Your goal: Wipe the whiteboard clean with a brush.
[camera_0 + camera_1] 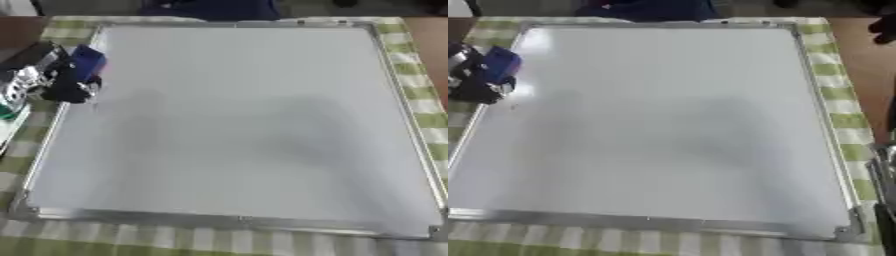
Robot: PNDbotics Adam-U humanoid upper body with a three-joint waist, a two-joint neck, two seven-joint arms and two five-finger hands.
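- Whiteboard (pixel 245 120), framed in silver metal, lies flat on the bench (pixel 219 242), which wears a green-and-white checked cloth; the board fills most of both views.
- Its surface looks nearly blank: only a small dark mark just below the left hand can be made out, and soft grey shadows near the middle. By that, the wiping seems nearly finished, though faint residue could hide in the blur.
- Blue brush (pixel 88 61) sits at about ten o'clock on the board, just over its left edge, and appears to touch the surface there.
- Left robot hand (pixel 48 80) comes in from nine o'clock with its dark fingers curled round the brush, holding it.
- What is left, at a guess, is a last pass along that left edge and then setting the brush down.
- Right robot hand (pixel 883 200) shows only in the right eye view, its dark fingers at two o'clock and its silver arm at four o'clock; whether its fingers are spread or curled cannot be told.
- No brand, label or writing can be read anywhere on the board, the brush or the cloth.
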